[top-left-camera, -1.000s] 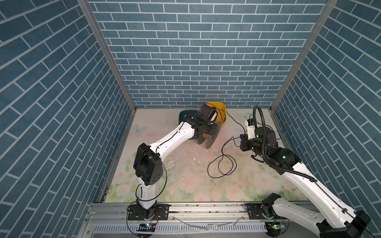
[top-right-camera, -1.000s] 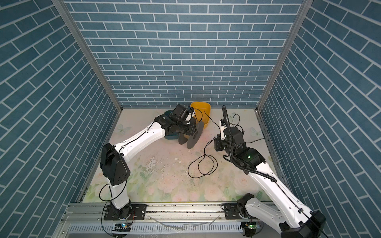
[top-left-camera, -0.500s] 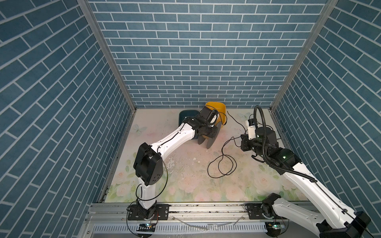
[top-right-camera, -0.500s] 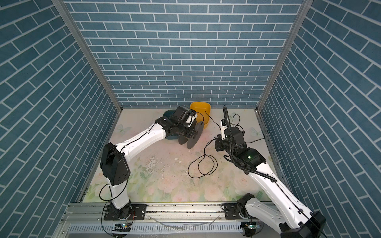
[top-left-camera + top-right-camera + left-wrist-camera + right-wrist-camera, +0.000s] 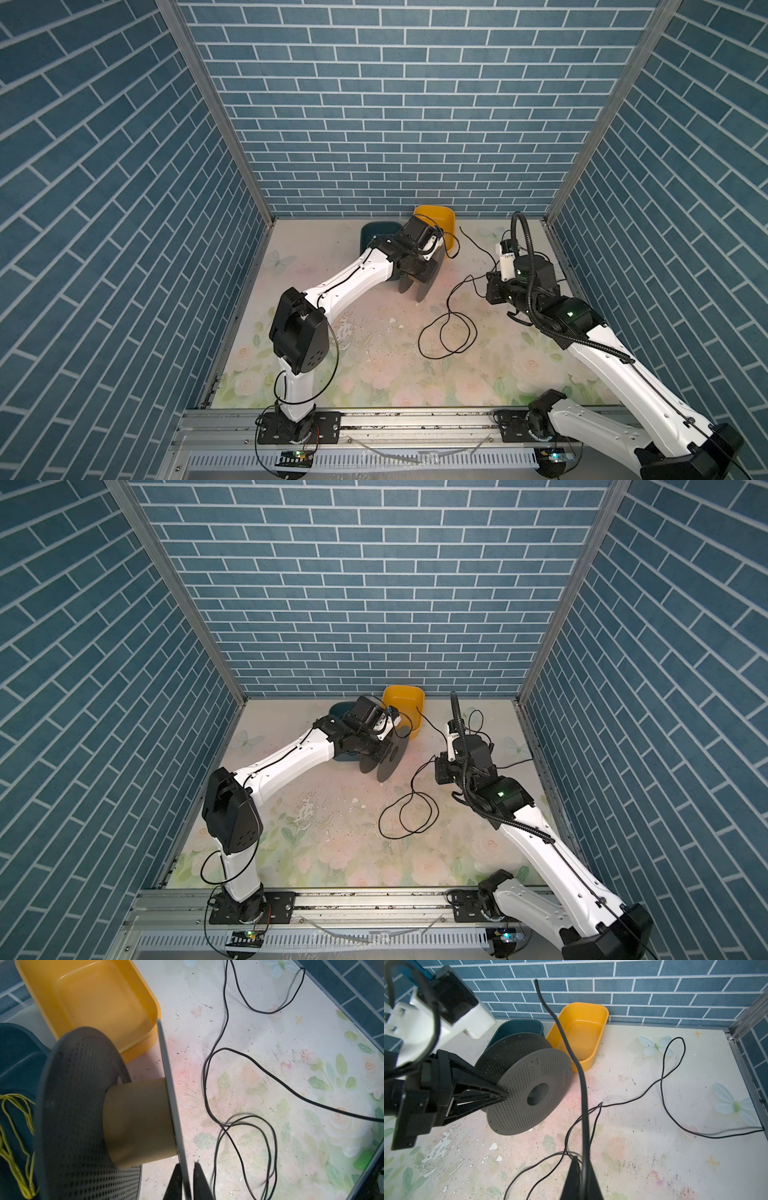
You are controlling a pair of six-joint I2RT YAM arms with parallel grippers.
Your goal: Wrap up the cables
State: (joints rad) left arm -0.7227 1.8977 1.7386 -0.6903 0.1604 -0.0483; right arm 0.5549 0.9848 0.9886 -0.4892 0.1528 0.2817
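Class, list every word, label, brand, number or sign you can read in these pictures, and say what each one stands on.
Nothing here can be read for certain.
Grey perforated spool, outer flange: small raised marking near the rim, too small and blurred to read.
Yellow tub, dark teal tub, black cable, floral mat, brick walls: no lettering visible.
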